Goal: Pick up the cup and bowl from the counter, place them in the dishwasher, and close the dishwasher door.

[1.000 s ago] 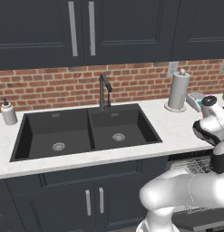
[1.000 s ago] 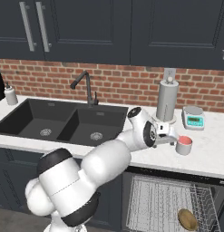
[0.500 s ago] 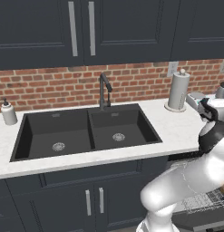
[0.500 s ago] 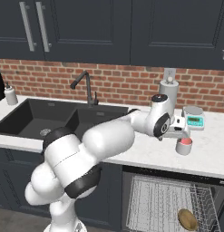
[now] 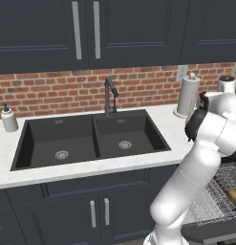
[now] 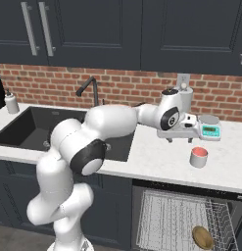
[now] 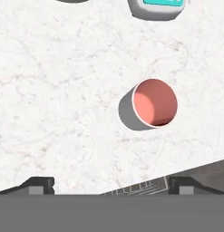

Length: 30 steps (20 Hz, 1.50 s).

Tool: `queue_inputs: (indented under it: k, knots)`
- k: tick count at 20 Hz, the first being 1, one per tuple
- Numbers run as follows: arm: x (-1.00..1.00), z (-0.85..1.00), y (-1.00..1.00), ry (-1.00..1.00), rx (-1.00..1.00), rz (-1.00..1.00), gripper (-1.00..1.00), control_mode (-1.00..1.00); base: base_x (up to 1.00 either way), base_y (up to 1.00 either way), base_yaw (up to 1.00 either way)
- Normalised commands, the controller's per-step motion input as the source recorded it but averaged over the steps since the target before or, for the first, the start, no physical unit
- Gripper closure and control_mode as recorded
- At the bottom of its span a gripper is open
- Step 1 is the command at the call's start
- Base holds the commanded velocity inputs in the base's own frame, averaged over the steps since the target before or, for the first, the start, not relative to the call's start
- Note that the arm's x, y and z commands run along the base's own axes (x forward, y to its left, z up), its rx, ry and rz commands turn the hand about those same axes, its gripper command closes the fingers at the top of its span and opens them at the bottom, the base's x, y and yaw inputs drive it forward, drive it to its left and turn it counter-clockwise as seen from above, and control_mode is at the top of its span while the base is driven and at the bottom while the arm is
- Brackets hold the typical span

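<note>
Reaching out over the right end of the bench point(image 6: 157, 162), the arm has raised its hand a little within the last second and now holds the pincer point(image 6: 180, 140) above the stone, just to the left of the cup point(image 6: 199, 157) as the right base view shows it. One second ago the hand sat lower, beside the cup; it has since risen toward the paper-towel roll point(image 5: 187, 96). The cup itself has not shifted: it stands upright on the bench, red interior facing up, in front of the small scale point(image 6: 209, 130) with the teal display.

In the hand view the cup point(image 7: 152, 105) lies ahead of the two fingertips point(image 7: 38, 185), offset toward the right one, with bare stone between cup and tips. The tips stand well apart, so the pincer is spread and holds nothing.

The bowl point(image 6: 203, 238) already rests in the wire rack of the dishwasher point(image 6: 181, 220), which stands open below the bench edge. The dishwasher door cannot be made out clearly.

Assessment: the bowl step appears complete, and the approach to the cup is under way. The next move likely calls for centring the hand over the cup before descending.
</note>
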Motion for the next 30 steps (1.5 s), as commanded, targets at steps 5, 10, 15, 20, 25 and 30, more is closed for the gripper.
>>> queue_inputs:
  k: [5,10,15,20,25,30]
  knots:
    - [0.28,-0.07,-0.13,0.09,0.00,0.00,-1.00,-1.00,0.00,0.00,0.00]
    - [0.27,-0.16,-0.32,0.13,0.00,0.00,-1.00,-1.00,0.00,0.00,0.00]
    - [0.31,-0.17,-0.28,0.05,0.01,0.00,-1.00,-1.00,0.00,0.00,0.00]
    - [0.32,0.01,-0.51,0.01,0.24,0.01,-1.00,-1.00,0.00,0.00,0.00]
    - [0.11,-0.02,-0.21,0.00,0.11,0.00,-1.00,-1.00,0.00,0.00,0.00]
    - [0.19,-0.05,0.00,0.00,0.00,0.00,-1.00,-1.00,0.00,0.00,0.00]
